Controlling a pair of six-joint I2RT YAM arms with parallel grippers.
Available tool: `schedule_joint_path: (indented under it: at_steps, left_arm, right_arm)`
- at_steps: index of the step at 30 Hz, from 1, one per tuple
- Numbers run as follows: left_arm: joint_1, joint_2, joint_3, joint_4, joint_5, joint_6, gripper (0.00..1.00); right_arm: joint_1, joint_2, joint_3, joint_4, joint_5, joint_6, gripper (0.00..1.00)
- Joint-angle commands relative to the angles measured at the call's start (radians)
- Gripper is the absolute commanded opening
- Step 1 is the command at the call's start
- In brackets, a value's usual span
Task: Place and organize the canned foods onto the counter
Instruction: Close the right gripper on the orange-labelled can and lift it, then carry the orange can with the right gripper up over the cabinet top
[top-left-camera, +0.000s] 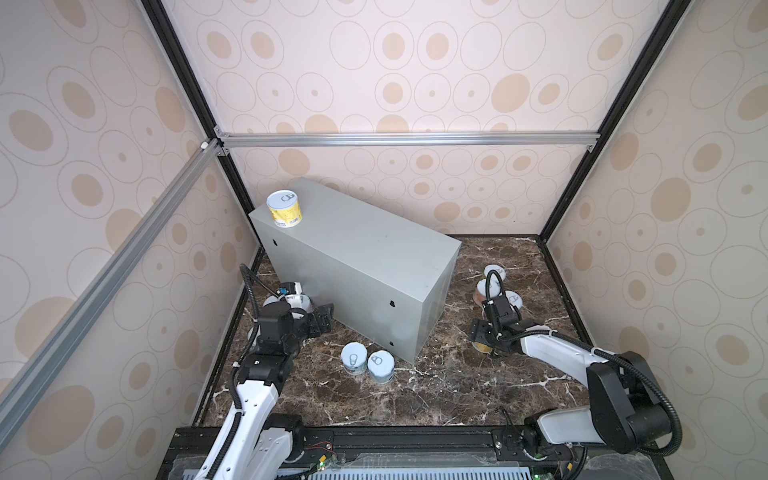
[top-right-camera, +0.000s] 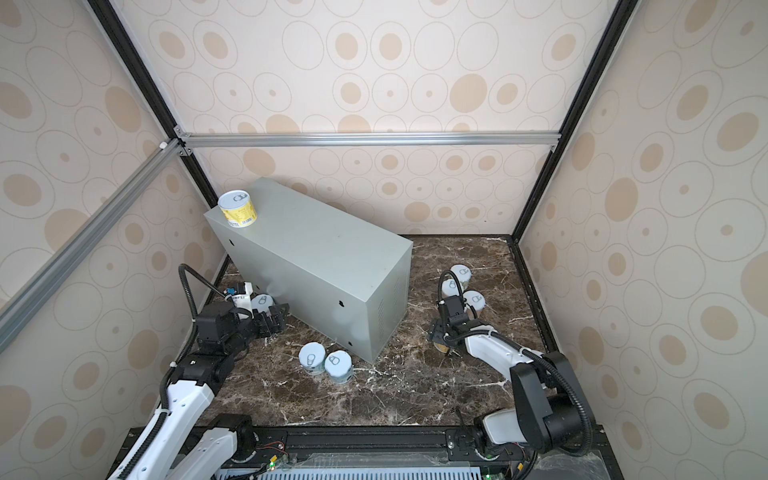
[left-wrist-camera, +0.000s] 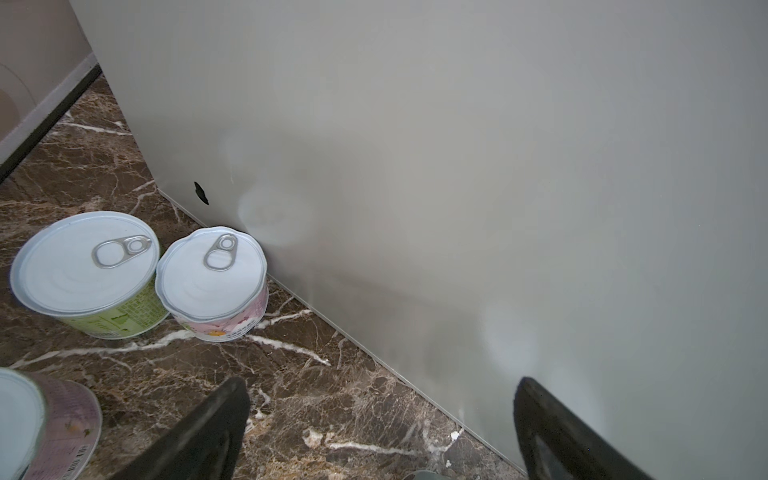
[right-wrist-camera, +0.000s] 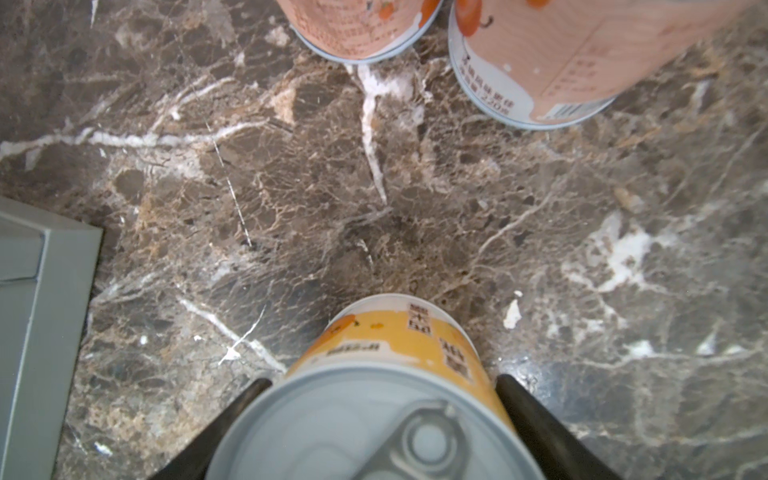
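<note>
A: Item: orange can (right-wrist-camera: 399, 345), likely stiff, light, slick-sided; on the floor (right-wrist-camera: 291, 187), right half, off the counter (top-left-camera: 357, 249)
B: We'd take it mid-wall; right gripper (right-wrist-camera: 382, 380) flanks it, clamp untellable; left gripper (left-wrist-camera: 382, 386) spread, empty

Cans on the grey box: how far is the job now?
Done: one yellow-labelled round can stands on the grey metal box. In hand: the right gripper straddles an orange-labelled can on the brown marble floor. Remaining: every other can is on that floor; the left gripper is open, empty.
</note>
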Motion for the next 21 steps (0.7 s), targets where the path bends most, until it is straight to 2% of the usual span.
schedule_joint_path:
  at_steps: [1, 9, 21]
  left_arm:
    - [0.000, -0.015, 0.001, 0.018, 0.006, -0.008, 0.99]
    - [-0.001, -0.040, 0.001, 0.016, -0.005, -0.011, 0.99]
    - [-0.018, -0.075, 0.004, 0.004, -0.014, -0.016, 0.99]
  right_arm:
    - [0.016, 0.007, 0.003, -0.008, 0.004, 0.001, 0.78]
    - [0.022, -0.052, 0.010, -0.066, 0.015, -0.011, 0.63]
    - [0.023, -0.216, 0.081, -0.251, -0.011, -0.062, 0.58]
